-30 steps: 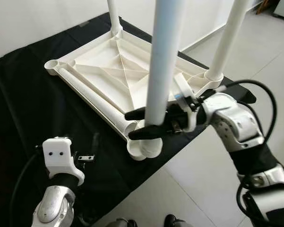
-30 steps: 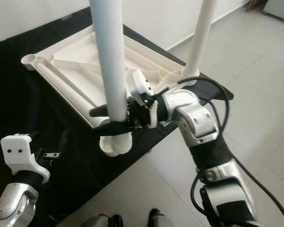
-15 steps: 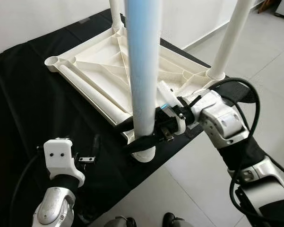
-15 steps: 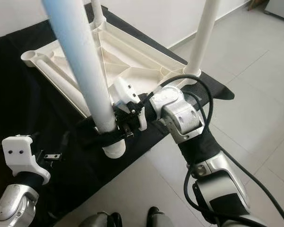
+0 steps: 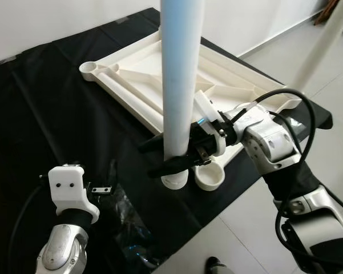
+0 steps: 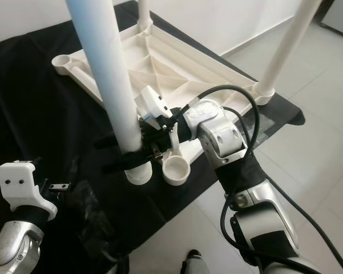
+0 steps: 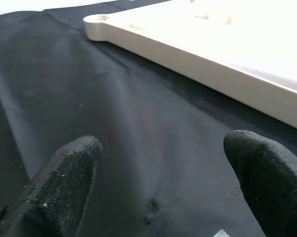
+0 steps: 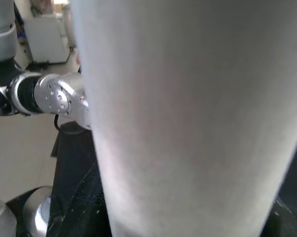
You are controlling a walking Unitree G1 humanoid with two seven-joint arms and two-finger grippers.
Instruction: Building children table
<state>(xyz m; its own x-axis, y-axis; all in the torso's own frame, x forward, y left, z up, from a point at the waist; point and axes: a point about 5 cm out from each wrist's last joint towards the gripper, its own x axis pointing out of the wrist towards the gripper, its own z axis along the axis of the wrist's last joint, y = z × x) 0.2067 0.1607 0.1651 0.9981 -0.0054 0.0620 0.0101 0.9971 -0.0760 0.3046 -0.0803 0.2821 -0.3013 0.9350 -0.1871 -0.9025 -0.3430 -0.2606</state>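
The white children's table top (image 5: 138,73) lies upside down on a black cloth. My right gripper (image 5: 170,155) is shut on a white table leg (image 5: 180,74), holding it upright. The leg's lower end (image 6: 138,172) hangs above the cloth just left of the empty near corner socket (image 6: 176,170). In the right wrist view the leg (image 8: 188,118) sits close between the fingers. Two other legs (image 6: 285,48) (image 6: 141,11) stand in the right and far corner sockets. The far-left socket (image 6: 61,60) is empty. My left gripper (image 7: 168,158) hovers open low over the cloth, facing the table top's edge (image 7: 197,54).
The black cloth (image 5: 45,103) covers a table to the left and front. Crumpled clear plastic (image 5: 128,217) lies on it near my left arm. Pale floor tiles (image 6: 319,131) lie to the right, and a white wall stands behind the table top.
The leg's lower end has moved off the near corner socket to the air just left of it, leaving that socket empty. The camera has shifted. My left arm has stayed put.
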